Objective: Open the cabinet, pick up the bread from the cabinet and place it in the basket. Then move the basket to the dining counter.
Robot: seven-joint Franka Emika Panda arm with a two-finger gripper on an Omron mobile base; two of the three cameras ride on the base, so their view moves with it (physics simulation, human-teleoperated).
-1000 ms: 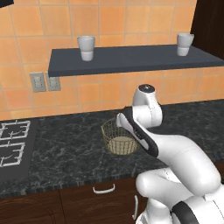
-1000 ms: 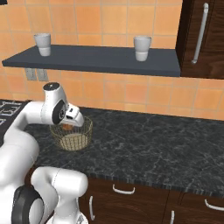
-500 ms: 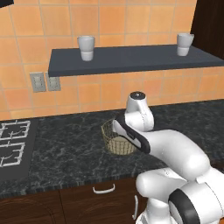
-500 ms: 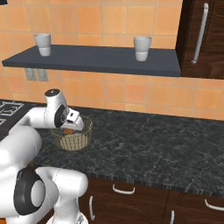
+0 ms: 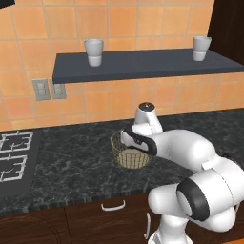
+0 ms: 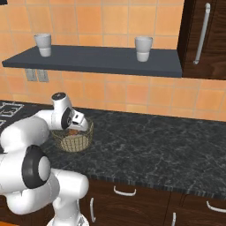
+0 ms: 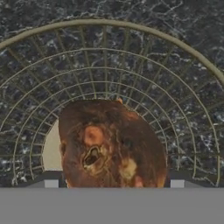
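The tan wire basket (image 5: 127,158) (image 6: 73,142) stands on the black speckled worktop (image 5: 71,167). My gripper (image 6: 76,128) reaches down into it from above. The dark brown bread (image 7: 109,140) sits between the fingertips of my gripper (image 7: 113,183), close to the hand, with the basket's mesh wall (image 7: 131,57) and its pale base showing behind it. From the right base view a bit of the bread (image 6: 73,131) peeks out just under the hand, inside the basket's rim. In the left base view my arm covers the basket's right side.
A dark wall shelf (image 5: 143,64) carries two white cups (image 5: 94,51) (image 5: 201,47) above the worktop. A stove (image 5: 12,157) lies at the left. A dark tall cabinet with a long handle (image 6: 201,35) stands at the right. Drawer fronts with handles (image 5: 113,206) run below.
The hand has swung a little left and lower, settling over and into the basket with the bread. The basket has stayed where it was.
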